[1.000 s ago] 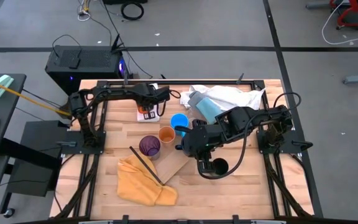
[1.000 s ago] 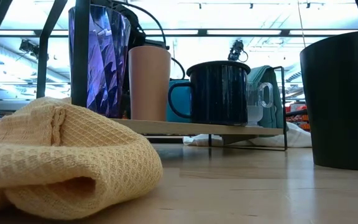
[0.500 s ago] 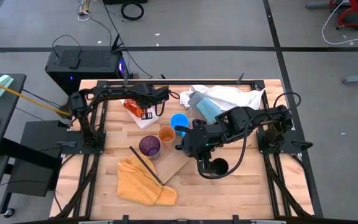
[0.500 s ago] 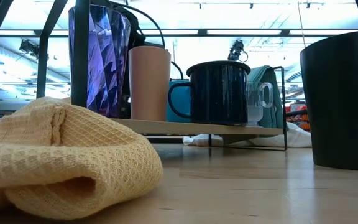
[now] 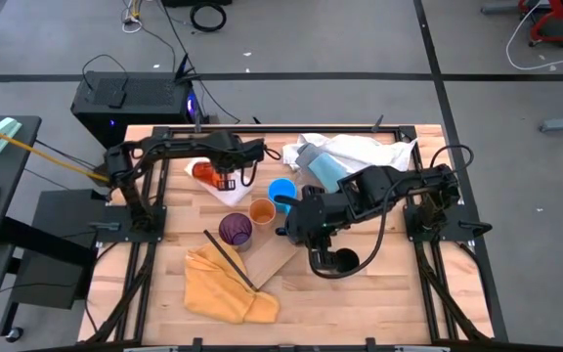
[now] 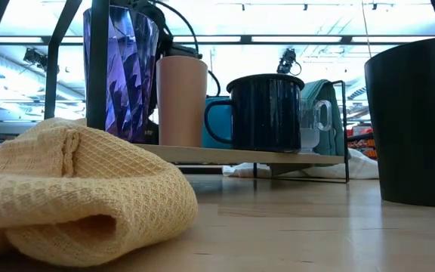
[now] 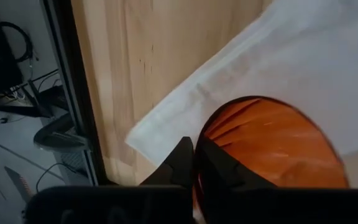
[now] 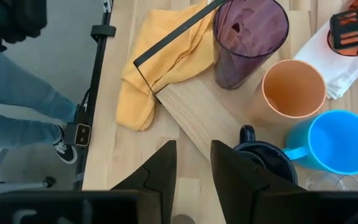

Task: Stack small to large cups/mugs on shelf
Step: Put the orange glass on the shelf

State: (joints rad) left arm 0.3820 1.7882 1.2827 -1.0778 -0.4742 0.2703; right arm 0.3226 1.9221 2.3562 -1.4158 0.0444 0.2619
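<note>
A translucent red-orange tumbler (image 5: pixel 203 169) is tipped over a white pad (image 5: pixel 231 193) at the far left, with my left gripper (image 5: pixel 226 178) shut on it. The pale wood shelf (image 5: pixel 277 256) carries a purple cup (image 5: pixel 235 229), a small orange cup (image 5: pixel 262 210), a bright blue mug (image 5: pixel 281 190) and a dark mug (image 8: pixel 263 163) in a row. My right gripper (image 8: pixel 193 169) hangs open above the shelf near the dark mug, touching nothing. A large black cup (image 5: pixel 338 262) stands on the table beside the shelf. My left gripper pinches the tumbler's wall at the rim (image 7: pixel 202 140), one finger inside the mouth and one outside. The fingers slant down from the table's far right. The tumbler is tilted, mouth toward the gripper and base toward the table's left; whether the base rests on the pad I cannot tell.
A yellow cloth (image 5: pixel 225 284) lies at the near left by the shelf's end. A white cloth (image 5: pixel 360 149) and a pale-blue cylinder (image 5: pixel 325 168) lie at the far edge. A person's legs (image 8: pixel 17 93) show beside the table.
My left gripper has taken hold of the tumbler, which stood upright on the white pad, and rolled with it. The tumbler has tipped over, its base swinging toward the table's left while its mouth stays at the gripper.
</note>
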